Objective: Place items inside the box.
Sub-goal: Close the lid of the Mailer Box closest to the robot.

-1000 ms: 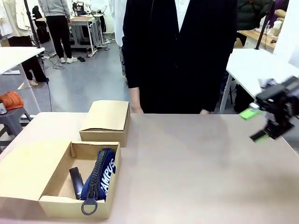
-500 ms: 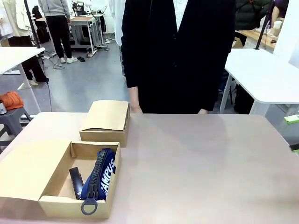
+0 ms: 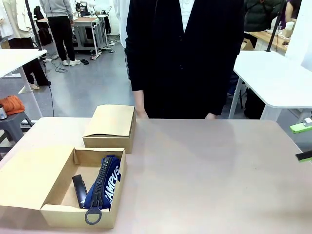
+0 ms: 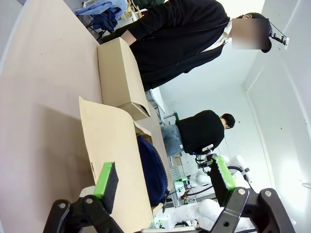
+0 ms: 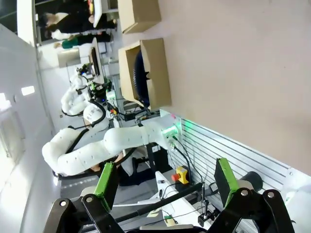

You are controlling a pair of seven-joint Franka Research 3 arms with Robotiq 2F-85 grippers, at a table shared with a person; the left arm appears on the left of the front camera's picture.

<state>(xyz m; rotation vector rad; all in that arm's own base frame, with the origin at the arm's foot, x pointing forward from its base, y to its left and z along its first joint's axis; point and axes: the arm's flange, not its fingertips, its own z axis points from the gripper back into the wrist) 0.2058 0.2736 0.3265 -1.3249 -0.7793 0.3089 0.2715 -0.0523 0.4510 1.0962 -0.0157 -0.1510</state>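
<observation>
Right gripper [image 3: 304, 142], jaws wide and empty, has withdrawn to 3 o'clock table edge; pouch [image 3: 108, 180] and stapler [image 3: 79, 189] boxed [image 3: 58, 212], so placing looks finished; left gripper [image 4: 163, 183] likewise spread, empty.

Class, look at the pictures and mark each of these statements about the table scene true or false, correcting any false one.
1. The navy pouch lies inside the open box. True.
2. The right gripper holds the pouch. False: its jaws are open and empty, at the table's right edge.
3. A black stapler lies in the box beside the pouch. True.
4. The closed cardboard box stands on top of the open box. False: it stands on the table, behind the open box.
5. The left gripper is shut on the stapler. False: in the left wrist view its jaws are open and hold nothing.
</observation>
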